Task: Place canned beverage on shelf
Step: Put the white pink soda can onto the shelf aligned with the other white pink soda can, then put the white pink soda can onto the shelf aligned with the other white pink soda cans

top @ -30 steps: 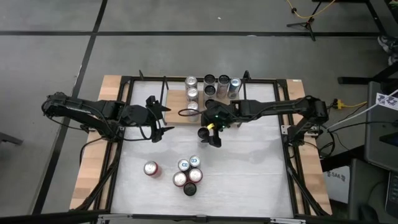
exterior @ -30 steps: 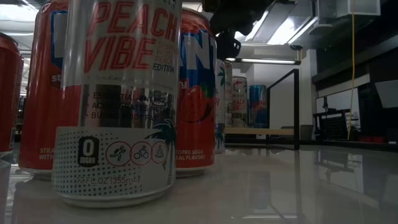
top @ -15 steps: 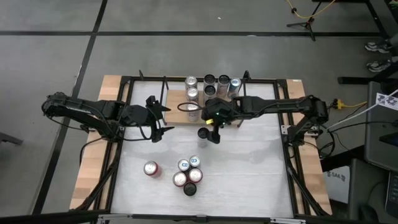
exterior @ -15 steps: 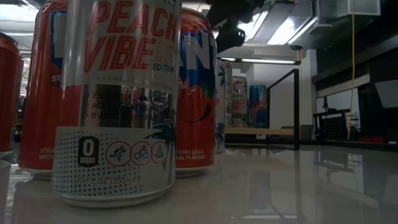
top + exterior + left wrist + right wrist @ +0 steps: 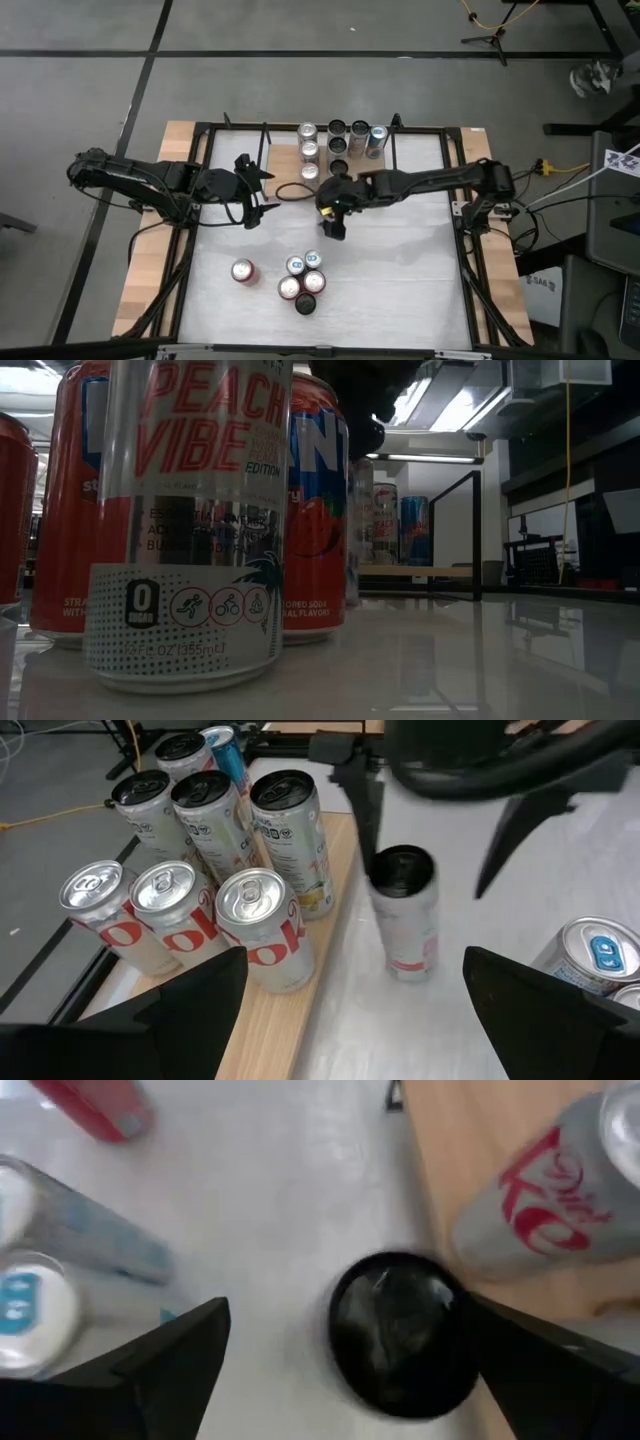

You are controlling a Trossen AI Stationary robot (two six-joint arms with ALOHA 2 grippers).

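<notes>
A black-topped can (image 5: 403,910) (image 5: 395,1330) stands upright on the white table, just off the near edge of the wooden shelf (image 5: 285,158) (image 5: 270,1030). My right gripper (image 5: 332,222) (image 5: 355,1370) hovers over it, open. Its fingers (image 5: 365,805) stand above the can's top on either side and do not touch it. Several cans (image 5: 338,145) (image 5: 210,870) stand on the shelf. My left gripper (image 5: 270,192) (image 5: 360,1020) waits open to the left of the shelf, facing the can.
A cluster of cans (image 5: 303,280) and a lone red can (image 5: 242,270) stand near the table's near edge; in the low view they fill the foreground (image 5: 195,520). Black frame rods (image 5: 265,140) rise at the shelf's ends. Bare white tabletop (image 5: 420,260) lies to the right.
My right gripper has shifted a little toward the table's left and near edge, turning as it went. It now stands over the black-topped can and is still open. The can has not moved.
</notes>
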